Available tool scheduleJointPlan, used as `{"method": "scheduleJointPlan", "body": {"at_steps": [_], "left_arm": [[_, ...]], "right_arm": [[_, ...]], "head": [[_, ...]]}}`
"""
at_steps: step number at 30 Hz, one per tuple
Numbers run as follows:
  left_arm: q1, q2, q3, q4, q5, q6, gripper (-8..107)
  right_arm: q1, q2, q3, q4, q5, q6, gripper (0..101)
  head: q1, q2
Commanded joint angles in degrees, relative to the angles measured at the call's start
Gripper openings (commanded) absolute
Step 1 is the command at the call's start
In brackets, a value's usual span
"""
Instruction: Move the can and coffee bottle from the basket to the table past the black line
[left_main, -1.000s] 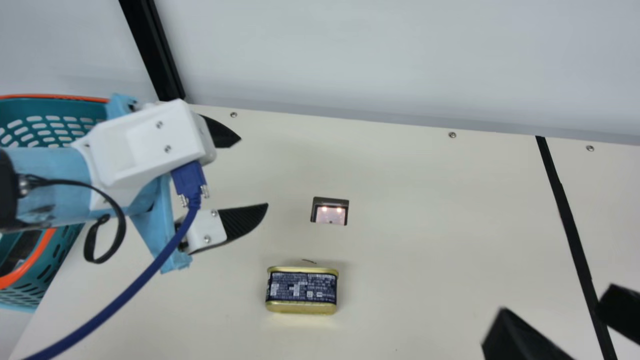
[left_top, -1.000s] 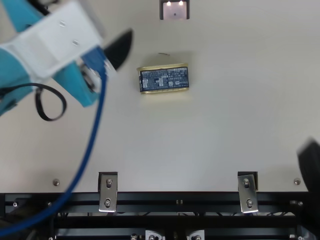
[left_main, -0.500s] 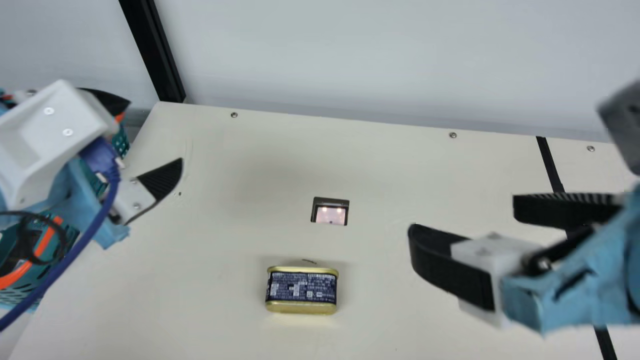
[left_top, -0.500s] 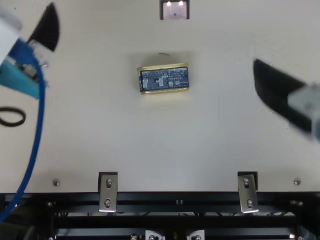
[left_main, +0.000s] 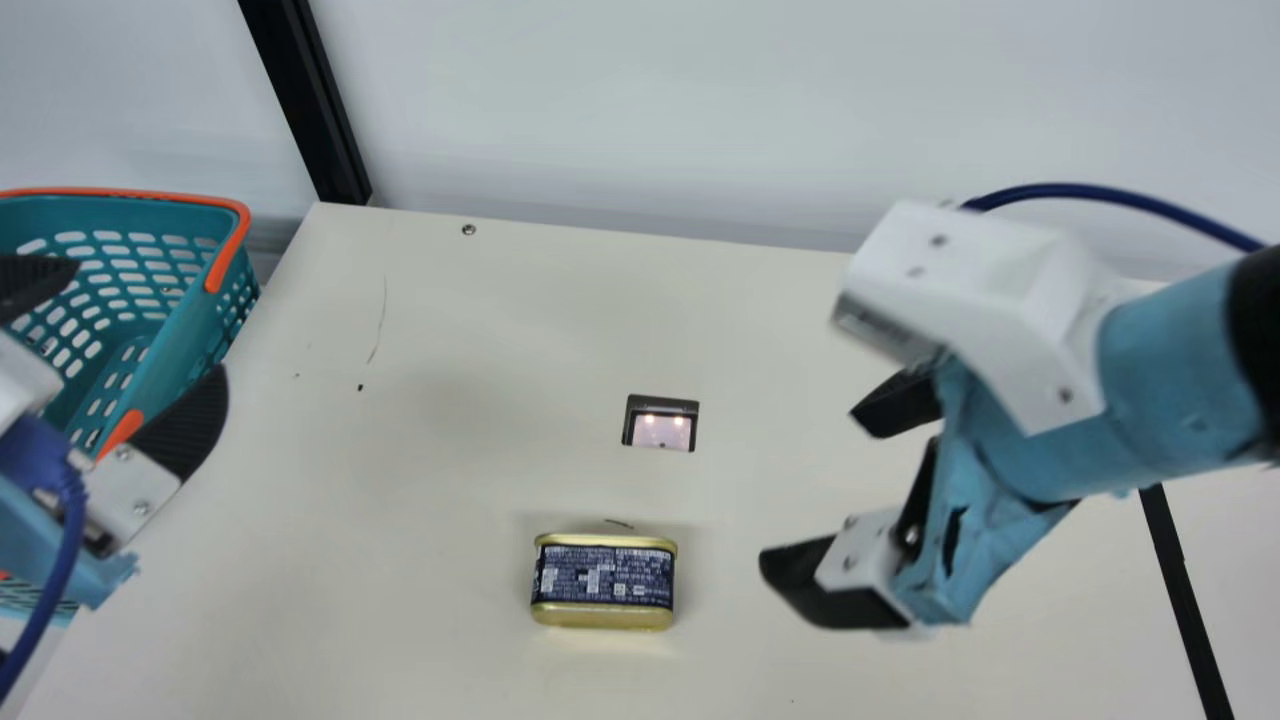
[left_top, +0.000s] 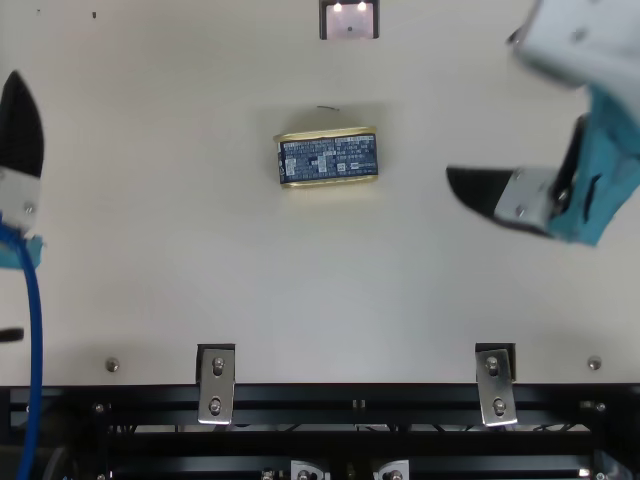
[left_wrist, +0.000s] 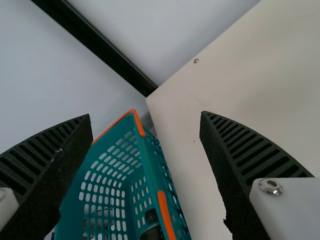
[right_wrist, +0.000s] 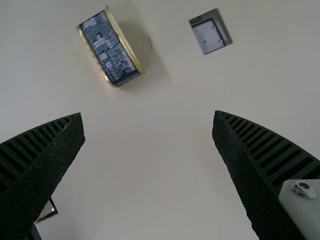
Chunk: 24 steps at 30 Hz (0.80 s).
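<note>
Main view: the can (left_main: 604, 590) lies on the worktop (left_main: 450, 470), out of the basket (left_main: 190, 330) and well apart from it, about midway between the left edge and the black line (left_main: 1185, 590). It is on the basket's side of that line, so its transfer is judged half complete. The basket stands at the worktop's left edge, near the far left corner. The left end effector (left_main: 150, 318) is released, beside and partly over the basket. The right end effector (left_main: 810, 487) is released, between can and line, holding nothing.

Top view: the can rests well in from the near edge, label side visible, with neither end effector touching it. The nearer finger of the right end effector points towards it.

Left wrist view: fingers spread, nothing between them. Low inside the basket, partly hidden by its wall, sits a dark item, probably the coffee bottle (left_wrist: 151, 217). Its removal is judged outstanding in full.

Right wrist view: fingers wide apart, nothing grasped; the can lies beyond them, beside a small recessed plate (right_wrist: 211, 32).

Finding: one item out of the basket, none seen delivered. Outstanding, by judgement: grasp the can and set it past the line; lift the bottle out and take it across likewise.
</note>
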Motion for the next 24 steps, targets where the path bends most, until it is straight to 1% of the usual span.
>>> {"method": "scheduleJointPlan", "body": {"at_steps": [1,2,5,9,14,20,24], "left_arm": [[0.7,-2.5,2.2,2.0,-0.2,-1.5,90],[0.4,-1.2,1.1,1.0,-0.1,-0.7,90],[0.7,-2.5,2.2,2.1,-0.2,-1.5,90],[0.7,-2.5,2.2,2.1,-0.2,-1.5,90],[0.7,-2.5,2.2,2.1,-0.2,-1.5,90],[0.7,-2.5,2.2,2.1,-0.2,-1.5,90],[0.7,-2.5,2.2,2.1,-0.2,-1.5,90]], "right_arm": [[3.0,0.4,0.2,-0.3,0.0,-2.4,101],[3.9,0.6,0.3,-0.4,0.0,-2.8,101],[6.9,1.4,0.1,-0.7,0.0,-3.4,101],[10.9,2.6,-0.5,-1.0,0.0,-3.8,101],[15.1,4.7,-2.1,-1.9,0.0,-3.6,101],[18.7,7.3,-4.1,-3.6,0.0,-3.1,101],[20.3,8.8,-4.5,-5.3,0.0,-3.3,101]], "head": [[-0.2,-1.1],[-0.2,-1.1],[-0.2,-1.1],[-0.2,-1.1],[-0.2,-1.1],[-0.2,-1.1],[-0.2,-1.1]]}}
